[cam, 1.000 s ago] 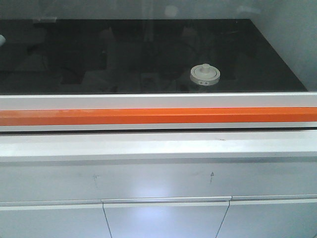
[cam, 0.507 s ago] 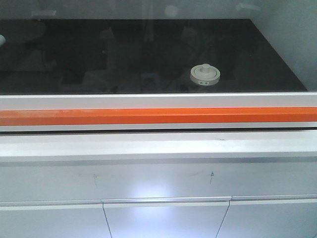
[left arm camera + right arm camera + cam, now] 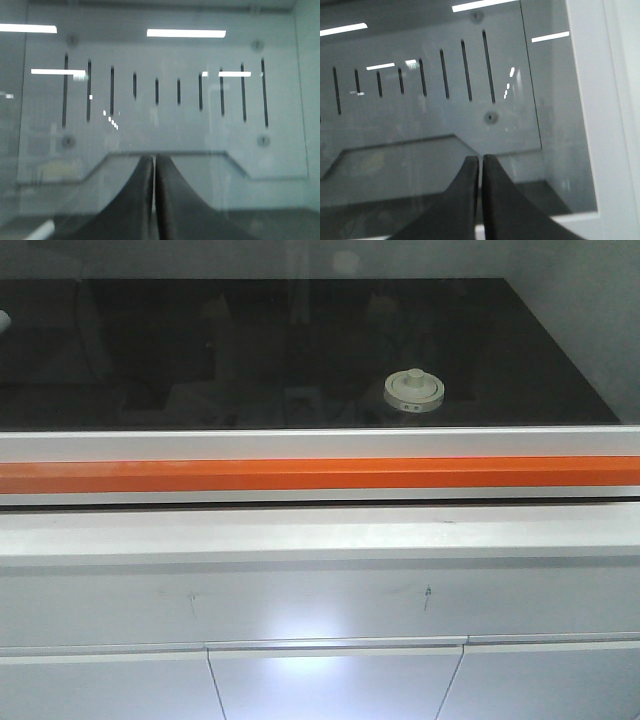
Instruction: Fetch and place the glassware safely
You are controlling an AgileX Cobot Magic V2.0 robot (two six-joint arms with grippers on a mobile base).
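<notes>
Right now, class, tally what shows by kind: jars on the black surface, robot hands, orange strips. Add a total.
jar: 1
left hand and right hand, both shut: 2
orange strip: 1
Total: 4

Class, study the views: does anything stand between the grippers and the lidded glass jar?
Apparently yes: a reflective glass pane closes the cabinet front above the orange-striped frame. The jar sits behind it on the black surface; the left gripper and right gripper, both shut, face it from outside.
</notes>
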